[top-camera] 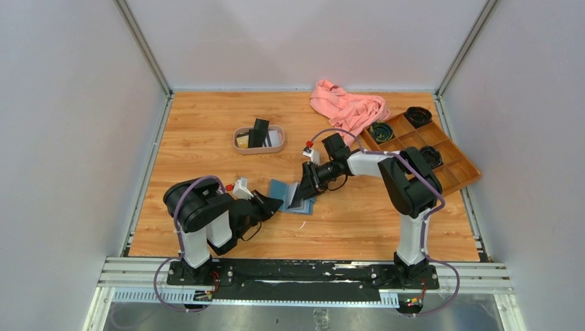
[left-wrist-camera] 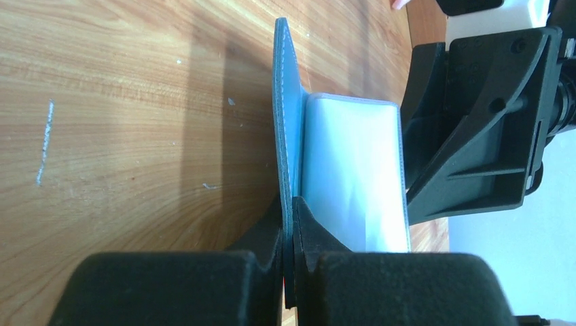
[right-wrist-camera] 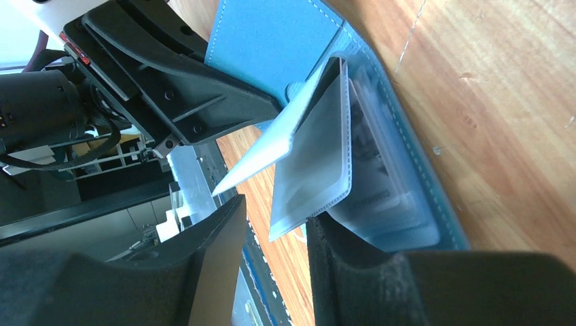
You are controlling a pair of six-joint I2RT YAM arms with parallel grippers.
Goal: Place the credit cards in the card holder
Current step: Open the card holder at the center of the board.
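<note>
So the small teal-blue fold-over card holder (top-camera: 279,188) is lying open on the light wooden table (top-camera: 207,124), pretty much dead centre between the two arms. One cover lies flat on the wood and the other is stood up on edge. The left gripper (left-wrist-camera: 290,224) has its jaws pinched tight on that raised teal cover, no gap at all in the left wrist view. Inside, the clear plastic sleeves (right-wrist-camera: 319,156) are fanned out, and the right gripper (right-wrist-camera: 275,217) comes in from the other side with its jaws partly apart, straddling the loose edges of those sleeves (one leaf seems to brush a finger, but it isn't clamped). The credit cards (top-camera: 260,131) are well apart from all this, in the oval pinkish-rimmed tray (top-camera: 259,152) further back, a black one sticking up. At the back right there's a crumpled pink cloth (top-camera: 345,107) next to a brown compartmented wooden box (top-camera: 455,165).
</note>
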